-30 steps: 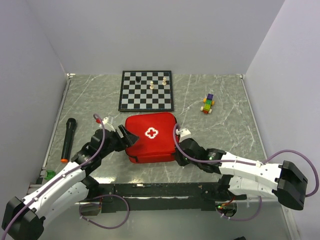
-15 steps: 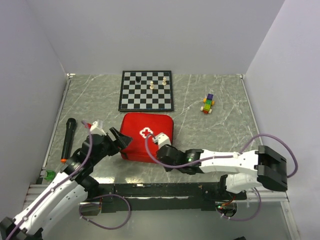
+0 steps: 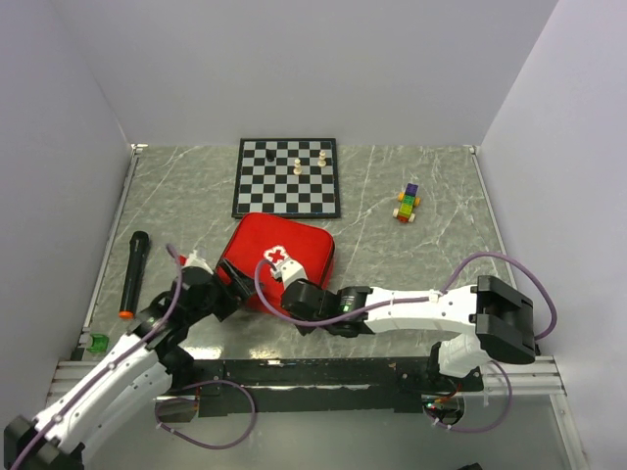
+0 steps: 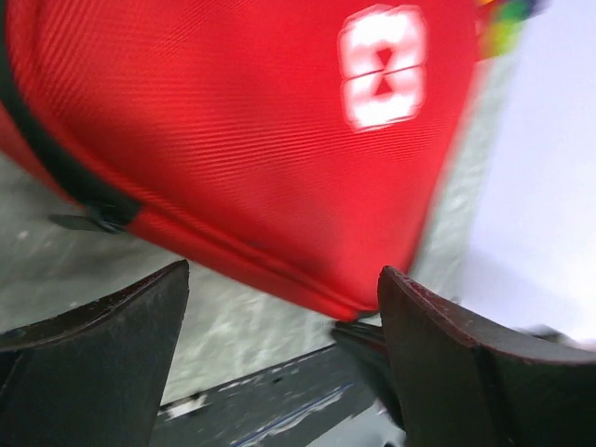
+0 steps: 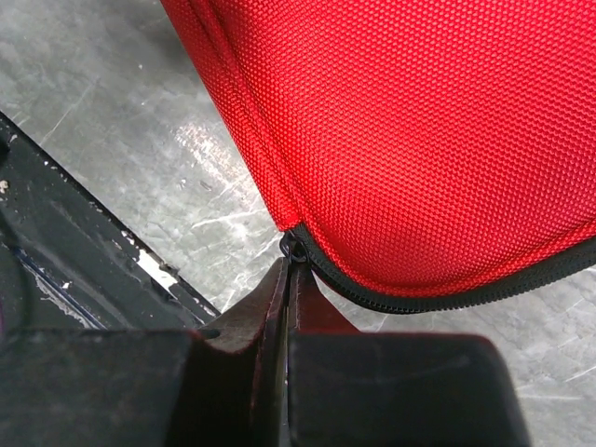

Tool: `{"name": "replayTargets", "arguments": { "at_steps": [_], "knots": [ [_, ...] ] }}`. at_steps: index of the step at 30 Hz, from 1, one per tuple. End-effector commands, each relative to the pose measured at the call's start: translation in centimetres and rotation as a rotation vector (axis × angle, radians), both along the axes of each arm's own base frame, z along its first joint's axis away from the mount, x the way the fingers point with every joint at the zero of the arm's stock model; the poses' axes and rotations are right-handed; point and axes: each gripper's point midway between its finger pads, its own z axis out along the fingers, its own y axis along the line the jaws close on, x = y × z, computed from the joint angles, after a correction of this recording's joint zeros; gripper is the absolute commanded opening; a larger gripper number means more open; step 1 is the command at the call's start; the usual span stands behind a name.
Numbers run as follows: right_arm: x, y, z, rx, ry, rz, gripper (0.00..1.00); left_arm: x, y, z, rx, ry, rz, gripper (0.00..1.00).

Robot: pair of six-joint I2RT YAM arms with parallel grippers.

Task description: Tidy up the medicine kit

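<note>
Here, red zippered medicine kit point(image 3: 299, 240), white cross point(image 3: 277, 259); left gripper point(image 4: 282, 279) wide, right gripper point(image 5: 289, 277) shut.

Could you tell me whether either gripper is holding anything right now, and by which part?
The right gripper is shut on the zipper pull at a corner of the red kit. The left gripper is open near it, holding nothing.

One sign is recorded: a white cross emblem point(image 3: 277, 258) is borne on the red top face of the medicine kit point(image 3: 294, 230), as seen in the top external view. The same emblem is caught in the left wrist view, where it is blurred into a white patch and its outline cannot be traced cleanly. No lettering, brand name or numeral can be read on anything in view.
</note>
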Motion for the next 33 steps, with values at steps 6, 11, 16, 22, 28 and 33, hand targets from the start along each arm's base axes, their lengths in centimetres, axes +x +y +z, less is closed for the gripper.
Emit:
{"name": "replayTargets", "arguments": {
  "at_steps": [6,11,16,22,28,33],
  "knots": [
    [-0.1,-1.4,0.2,0.008,-0.024,-0.054,0.0,3.1,-1.5,-1.0,0.047,0.011,-0.005,0.84],
    [-0.6,-2.8,-0.5,-0.009,-0.019,-0.081,0.0,3.7,-0.3,-2.3,0.105,0.023,0.05,0.77],
    [-1.1,-4.6,-1.2,-0.015,-0.007,-0.107,0.0,4.5,1.3,-3.5,0.142,0.033,0.089,0.66],
    [-1.2,-6.5,-2.1,-0.033,0.001,-0.155,0.0,5.3,2.0,-4.0,0.154,0.043,0.098,0.6],
    [-0.5,-9.6,-3.3,-0.045,0.015,-0.329,0.0,6.3,2.8,-3.6,0.161,0.027,0.118,0.59],
    [-0.5,-9.2,-3.4,0.004,0.024,-0.293,0.0,7.0,3.4,-3.2,0.179,0.019,0.131,0.62]
  ]
}}
